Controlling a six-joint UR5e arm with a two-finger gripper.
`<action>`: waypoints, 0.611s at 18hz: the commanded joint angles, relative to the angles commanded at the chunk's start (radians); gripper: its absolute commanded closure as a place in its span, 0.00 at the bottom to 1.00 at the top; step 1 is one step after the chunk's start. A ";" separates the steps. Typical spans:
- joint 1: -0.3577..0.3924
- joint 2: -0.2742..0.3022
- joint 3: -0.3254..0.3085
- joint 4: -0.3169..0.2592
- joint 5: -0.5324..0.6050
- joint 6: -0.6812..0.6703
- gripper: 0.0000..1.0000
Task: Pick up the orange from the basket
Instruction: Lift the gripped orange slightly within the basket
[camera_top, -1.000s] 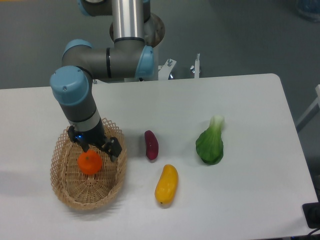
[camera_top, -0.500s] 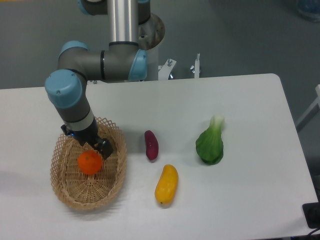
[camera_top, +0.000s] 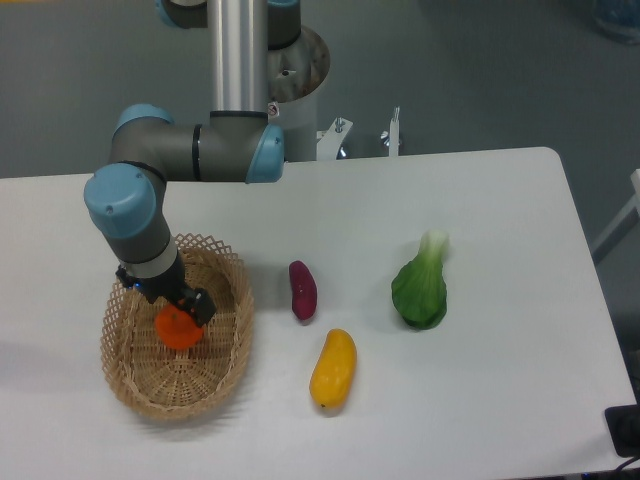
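Observation:
The orange (camera_top: 180, 333) is small, round and bright, and lies in the middle of the tan wicker basket (camera_top: 215, 372) at the table's left. My gripper (camera_top: 170, 305) points down right over the orange and covers its top. Dark fingers (camera_top: 200, 304) show spread on either side of the fruit, so the gripper looks open. I cannot tell whether the fingers touch the orange. The orange's lower half shows below the gripper.
A dark purple vegetable (camera_top: 302, 289) lies right of the basket. A long yellow-orange fruit (camera_top: 333, 368) lies in front of it. A green leafy vegetable (camera_top: 421, 285) lies further right. The arm's base column (camera_top: 240, 60) stands behind the table.
The arm has shifted left and come down, so the gripper went from the orange's upper right to directly over it. The orange and basket have not moved.

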 joint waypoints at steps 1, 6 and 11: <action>0.000 0.000 0.002 0.000 0.000 -0.008 0.00; 0.000 -0.018 0.015 0.008 0.003 -0.020 0.04; 0.000 -0.018 0.015 0.008 0.003 -0.017 0.40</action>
